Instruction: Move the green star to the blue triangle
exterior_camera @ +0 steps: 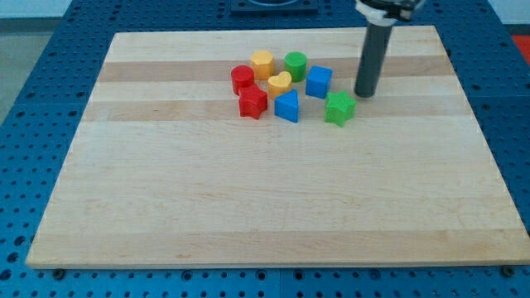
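Camera view: rod upright, my tip [365, 94] just upper-right of green star [339, 108]; blue triangle [287, 106] left.

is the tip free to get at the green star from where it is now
Probably yes. My tip sits just up and to the view's right of the green star, with bare board between them. The nearest other block, the blue cube, lies off to the view's left.

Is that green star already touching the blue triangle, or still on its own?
On its own. A strip of bare board separates the green star from the blue triangle. My tip is just up-right of the star.
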